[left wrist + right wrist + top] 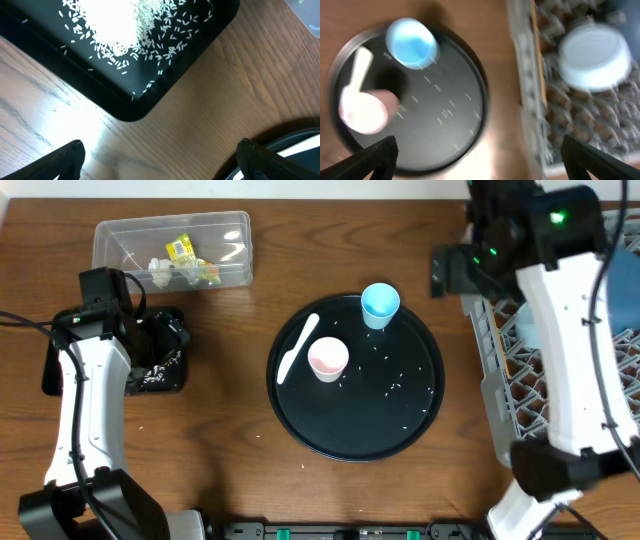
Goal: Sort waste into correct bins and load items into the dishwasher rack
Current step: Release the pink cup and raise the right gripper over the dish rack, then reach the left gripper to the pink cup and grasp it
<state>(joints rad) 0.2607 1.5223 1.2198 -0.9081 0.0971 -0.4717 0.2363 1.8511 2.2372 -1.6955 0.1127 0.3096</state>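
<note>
Wood-grain table (230, 410) carries everything, brown and smooth. On my right stands the dishwasher rack (497, 395), a big grey plastic crate with a lattice floor and open-work sides. Inside it lies a round white bowl (594, 56), too blurred in my right wrist view to tell which way up.

At the table's middle sits a large round black tray (400, 420), glossy with a low rim. At the far left is the clear plastic tub (110, 235), rectangular with rounded corners. Just below it is the shallow black tray (135, 110), also rectangular, with matte walls.

A small light-blue cup (380, 303) stands open-mouthed on the round tray's far edge. A small pink cup (328, 358) stands nearer the middle, with a white plastic spoon (297, 348) lying flat just beside it.

In the tub lie a crumpled white tissue (160, 272) and a shiny yellow-green wrapper (180, 250). White rice (115, 25) is heaped in the shallow black tray, and loose slender grains are strewn over the round one.

My left fingers (160, 165) are spread wide and empty above bare wood, beside that tray's rounded corner. My right fingers (480, 160) are also spread and empty, above the round tray's edge next to the rack.
</note>
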